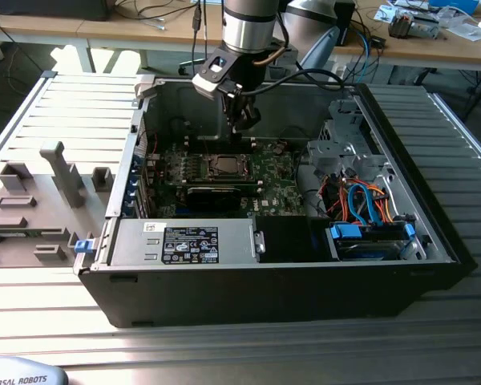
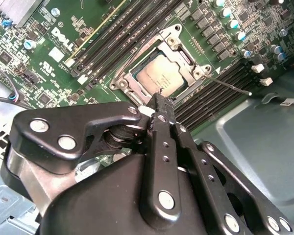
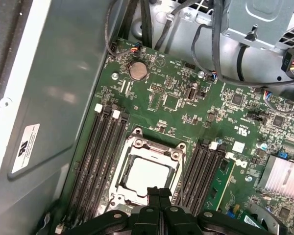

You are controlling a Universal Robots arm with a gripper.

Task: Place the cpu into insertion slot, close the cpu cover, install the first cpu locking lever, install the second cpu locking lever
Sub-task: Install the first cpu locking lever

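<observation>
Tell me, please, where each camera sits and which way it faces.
Exterior view: off the arm, looking down into the open computer case; arm and end effector show.
First wrist view: at the wrist, facing the board past the end effector.
Second wrist view: at the wrist, facing the board over the end effector.
Shared: both wrist views show the cpu.

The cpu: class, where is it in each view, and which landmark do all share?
Exterior view: cpu mid-board, below the gripper.
Second wrist view: cpu just beyond the gripper's tip.
First wrist view: cpu between memory slots.
Shared landmark: the cpu cover framing it.
</observation>
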